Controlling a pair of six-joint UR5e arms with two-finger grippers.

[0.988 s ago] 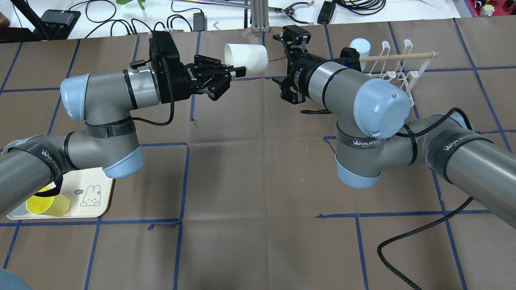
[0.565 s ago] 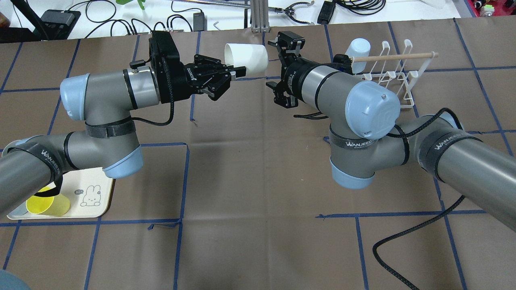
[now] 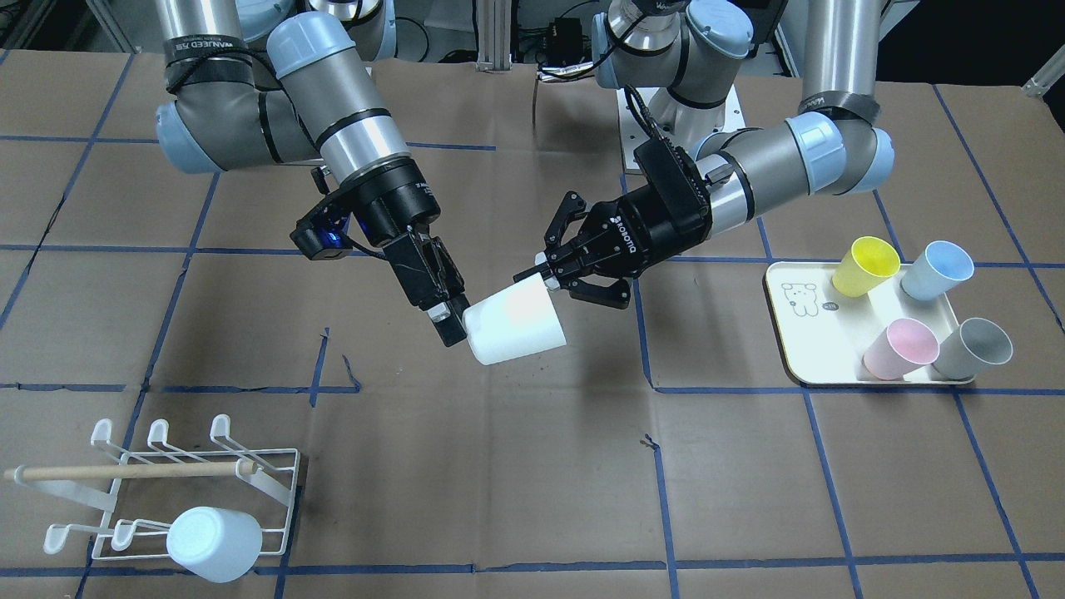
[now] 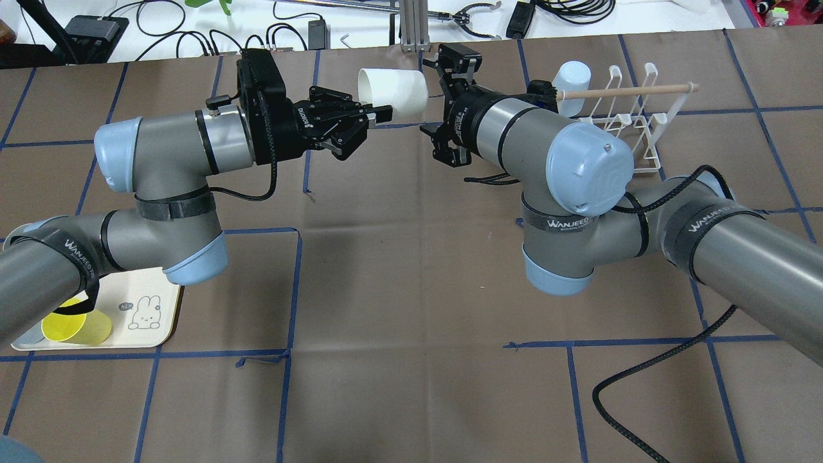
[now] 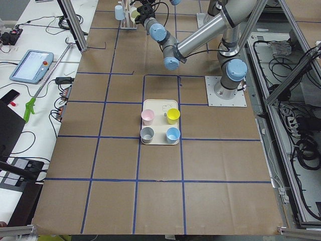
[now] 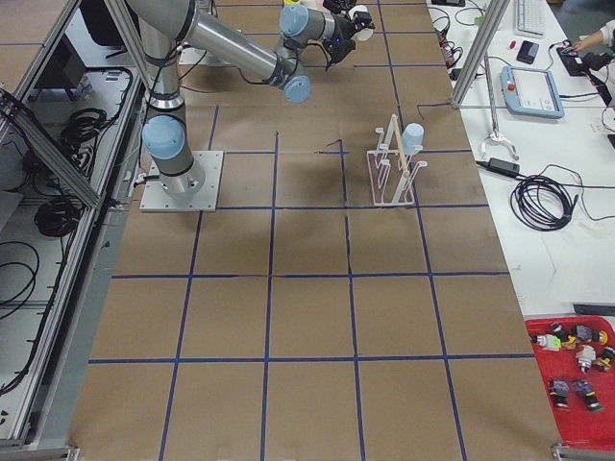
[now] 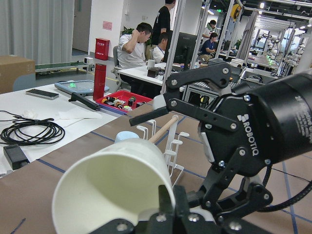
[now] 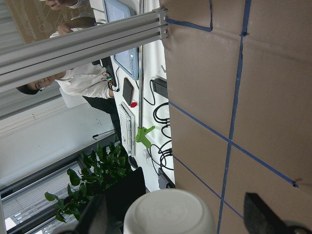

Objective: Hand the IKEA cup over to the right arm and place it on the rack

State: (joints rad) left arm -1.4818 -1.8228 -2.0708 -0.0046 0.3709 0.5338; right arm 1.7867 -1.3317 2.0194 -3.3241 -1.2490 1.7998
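The white IKEA cup (image 3: 516,326) is held on its side in the air, mouth toward my left arm; it also shows in the overhead view (image 4: 393,95). My left gripper (image 3: 542,279) is shut on the cup's rim, one finger inside the mouth (image 7: 174,207). My right gripper (image 3: 453,320) is open at the cup's base, a finger (image 8: 261,219) on either side of the base (image 8: 168,212). The white wire rack (image 3: 191,474) (image 4: 633,119) with its wooden dowel stands beyond the right arm and carries a pale blue cup (image 3: 215,542).
A cream tray (image 3: 799,333) with a rabbit print holds yellow (image 3: 865,266), blue (image 3: 936,270), pink (image 3: 899,348) and grey (image 3: 972,348) cups on the left arm's side. A black cable (image 4: 643,386) trails on the brown table under the right arm.
My right arm has swung left toward the cup and brought its open gripper up to the cup's base. The left arm and the cup have stayed still.
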